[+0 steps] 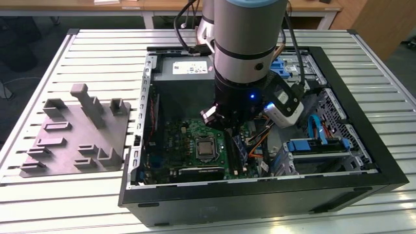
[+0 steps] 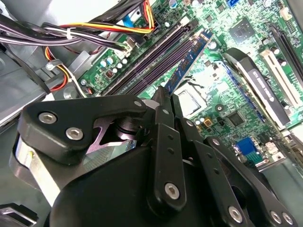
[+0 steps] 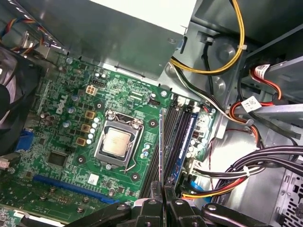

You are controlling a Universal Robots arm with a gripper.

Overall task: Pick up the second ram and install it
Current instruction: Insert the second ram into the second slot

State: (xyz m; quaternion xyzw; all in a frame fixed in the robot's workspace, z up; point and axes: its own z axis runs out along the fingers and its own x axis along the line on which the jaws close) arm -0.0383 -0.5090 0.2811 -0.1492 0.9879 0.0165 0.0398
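**Q:** What is the pincer [image 2: 164, 97] doing at this moment?

**A:** It is clenching the second ram [image 2: 189, 59] by one short end. The arm is reaching down into the open computer case [image 1: 364, 146], which is lying on the slatted surface [image 1: 97, 53].

**Q:** Where is the stick lying?

**A:** It is running lengthwise along the memory slots [image 3: 177, 137], beside the processor socket [image 3: 116, 142]. In the exterior view those slots are sitting at about three o'clock of the socket [image 1: 206, 148]. In the first wrist view the second ram [image 3: 161, 142] is showing edge-on as a thin line leading into the pincer [image 3: 163, 182]. Whether it is already touching a slot cannot be told.

**Q:** What is this step demanding?

**A:** Judging from the frames, alignment. The stick is wanting to stay upright and parallel to its slot, with both ends descending level. A tilt is risking one end seating while the other is riding high. Because the grasp is at one end, downward force is probably acting unevenly, so slow, straight pressing is looking wiser than speed.

**Q:** Is anything nearby a hazard?

**A:** The bundled cables [image 3: 227, 66] are hanging close to the slots, on the side away from the socket, and could be snagging the pincer. The grey fixture [image 1: 78, 136], at nine o'clock of the case in the exterior view, is standing well apart
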